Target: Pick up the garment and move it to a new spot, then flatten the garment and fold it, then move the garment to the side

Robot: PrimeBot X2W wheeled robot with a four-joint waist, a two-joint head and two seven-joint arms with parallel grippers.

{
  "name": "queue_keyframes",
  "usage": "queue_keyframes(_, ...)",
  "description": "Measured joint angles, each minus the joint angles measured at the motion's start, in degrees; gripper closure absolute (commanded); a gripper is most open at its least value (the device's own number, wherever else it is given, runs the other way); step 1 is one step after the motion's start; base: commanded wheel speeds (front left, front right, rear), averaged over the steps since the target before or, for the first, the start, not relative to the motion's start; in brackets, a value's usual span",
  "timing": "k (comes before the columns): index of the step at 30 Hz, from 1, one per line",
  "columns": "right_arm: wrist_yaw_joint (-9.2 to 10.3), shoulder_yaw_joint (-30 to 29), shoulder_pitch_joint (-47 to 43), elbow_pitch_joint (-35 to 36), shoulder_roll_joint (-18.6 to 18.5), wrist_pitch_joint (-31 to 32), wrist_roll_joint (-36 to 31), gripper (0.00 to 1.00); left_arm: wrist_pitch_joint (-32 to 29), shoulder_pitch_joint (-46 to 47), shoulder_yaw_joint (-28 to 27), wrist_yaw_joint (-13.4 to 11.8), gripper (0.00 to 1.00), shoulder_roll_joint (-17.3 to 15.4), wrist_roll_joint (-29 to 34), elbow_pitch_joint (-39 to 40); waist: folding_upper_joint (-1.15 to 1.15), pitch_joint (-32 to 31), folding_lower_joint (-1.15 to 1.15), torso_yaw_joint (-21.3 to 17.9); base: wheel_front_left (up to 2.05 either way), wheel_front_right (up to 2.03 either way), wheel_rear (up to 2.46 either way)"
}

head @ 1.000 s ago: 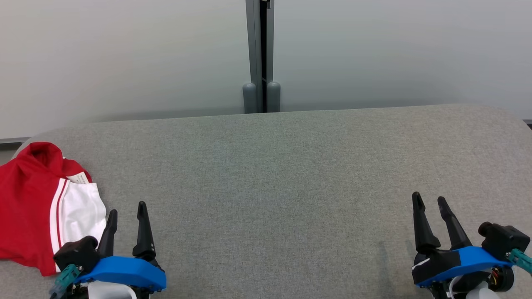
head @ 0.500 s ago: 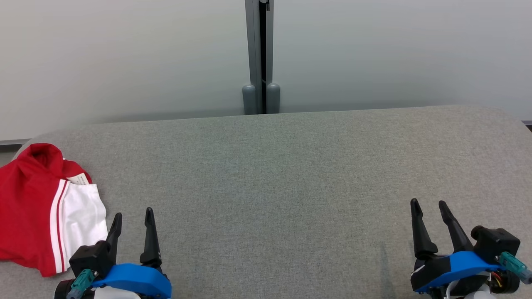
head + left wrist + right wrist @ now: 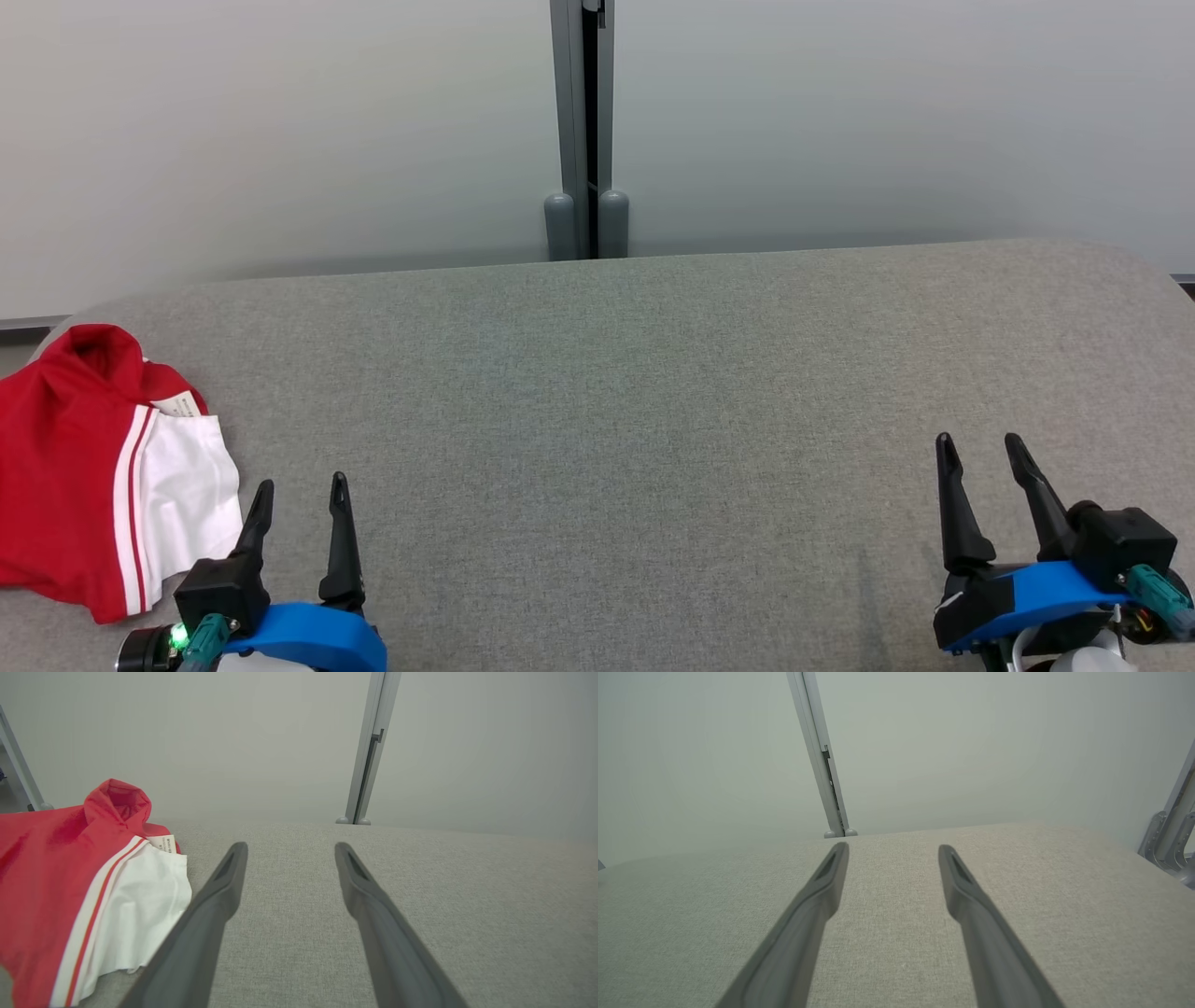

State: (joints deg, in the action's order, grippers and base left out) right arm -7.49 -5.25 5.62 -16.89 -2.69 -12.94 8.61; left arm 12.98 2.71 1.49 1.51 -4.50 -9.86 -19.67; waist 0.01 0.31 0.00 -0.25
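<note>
Just left of the wide, empty left jaws, the red-and-white garment (image 3: 75, 467); right jaws wide too.

Site is reading as a lab test cell: a grey fabric-covered table (image 3: 653, 373) is standing against plain pale partition panels (image 3: 280, 121) that are meeting at a grey metal post (image 3: 565, 112); bare metal framing (image 3: 1160, 840) is showing beyond the table.
</note>
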Motion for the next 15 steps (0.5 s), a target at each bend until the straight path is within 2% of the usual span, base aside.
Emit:
queue_keyframes(10,0.00,0.08,-0.25,-0.62,-0.02,-1.03,-4.50,0.00,1.10,-0.27,-0.26,-0.22,0.00,0.12,4.23,0.37,0.00,0.16,0.00,0.36,0.00,0.00,0.00)
queue_keyframes(15,0.00,0.27,-0.34,-0.79,-0.10,-1.57,-6.81,0.00,1.58,-0.26,-0.31,-0.20,0.00,0.35,6.05,-0.23,0.00,0.09,0.00,1.99,0.00,0.00,0.00)
